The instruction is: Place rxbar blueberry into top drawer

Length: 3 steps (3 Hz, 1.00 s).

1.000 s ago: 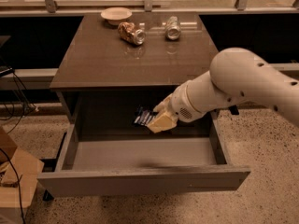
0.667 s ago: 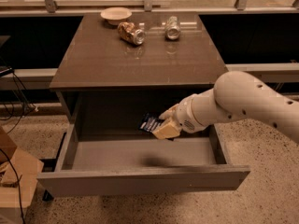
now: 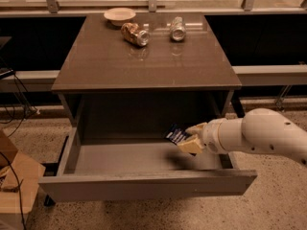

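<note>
Open top drawer [image 3: 144, 186] pulled out beneath a brown table [image 3: 144, 66]. Right of the drawer's centre, above its floor, the rxbar blueberry [image 3: 175, 134] hangs in the air, long axis slanted, free end pointing roughly to 10 o'clock. At its 4 o'clock end the gripper [image 3: 190, 138] is clamped on it. Since the earlier frame, both have shifted toward 3 o'clock and slightly lower

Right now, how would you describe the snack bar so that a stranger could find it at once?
Under the brown table the top drawer is open. Over its right side the gripper holds the rxbar blueberry. It is flat and dark blue with white lettering, unlike the shiny cans on the tabletop.
</note>
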Tool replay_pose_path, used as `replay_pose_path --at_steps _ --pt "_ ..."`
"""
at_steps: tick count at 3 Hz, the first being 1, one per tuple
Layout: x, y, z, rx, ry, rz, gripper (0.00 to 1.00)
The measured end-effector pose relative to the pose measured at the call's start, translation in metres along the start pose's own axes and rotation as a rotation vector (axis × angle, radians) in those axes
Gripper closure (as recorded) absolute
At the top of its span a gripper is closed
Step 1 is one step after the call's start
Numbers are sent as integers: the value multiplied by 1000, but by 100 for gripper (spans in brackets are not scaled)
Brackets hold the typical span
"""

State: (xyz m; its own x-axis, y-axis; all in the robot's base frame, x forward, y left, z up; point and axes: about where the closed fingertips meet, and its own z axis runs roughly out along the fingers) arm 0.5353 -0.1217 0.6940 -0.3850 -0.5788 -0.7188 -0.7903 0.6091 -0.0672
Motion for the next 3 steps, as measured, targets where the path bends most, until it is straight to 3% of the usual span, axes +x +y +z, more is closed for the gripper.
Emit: replay_pose_path --at_steps 1,3 --pt "37 -18 -6 70 -10 70 81" --pt "33 -16 -4 66 -11 64 27"
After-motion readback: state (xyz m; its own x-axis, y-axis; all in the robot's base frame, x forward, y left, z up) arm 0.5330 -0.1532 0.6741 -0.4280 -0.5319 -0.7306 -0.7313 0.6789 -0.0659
